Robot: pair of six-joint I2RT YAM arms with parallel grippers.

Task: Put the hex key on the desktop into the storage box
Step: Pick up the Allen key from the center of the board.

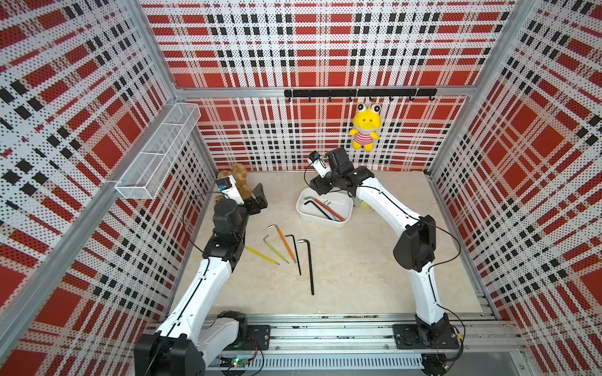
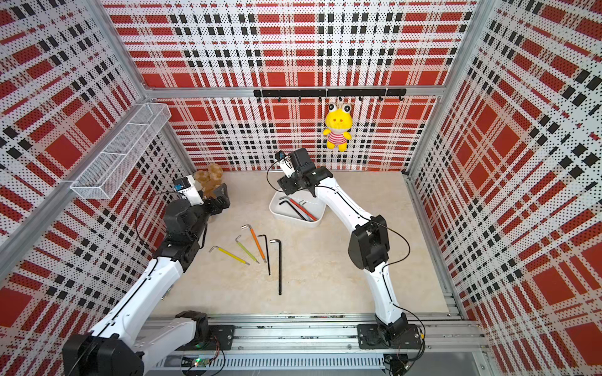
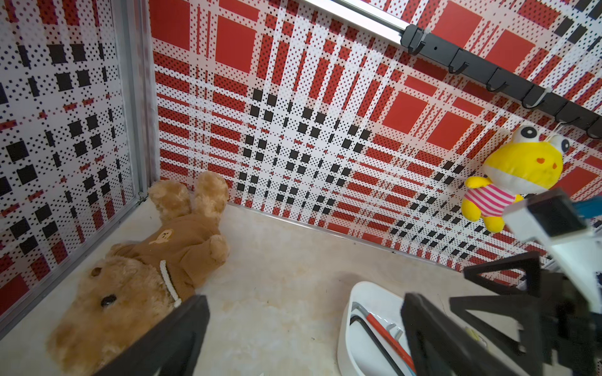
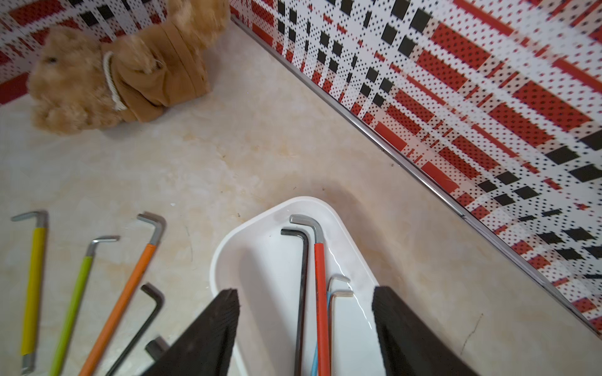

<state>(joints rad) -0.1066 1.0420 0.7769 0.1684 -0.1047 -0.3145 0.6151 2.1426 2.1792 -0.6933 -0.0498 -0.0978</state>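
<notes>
The white storage box stands on the desktop at the back middle. A red hex key, a black one and thin grey ones lie inside it. My right gripper hangs open over the box's far end, holding nothing. In front of the box lie a yellow hex key, a green one, an orange one, a thin black one and a long black one. My left gripper is open and empty near the back left corner.
A brown teddy bear lies in the back left corner by the left gripper. A yellow plush frog hangs from a black hook rail on the back wall. A white wire-mesh basket is fixed to the left wall.
</notes>
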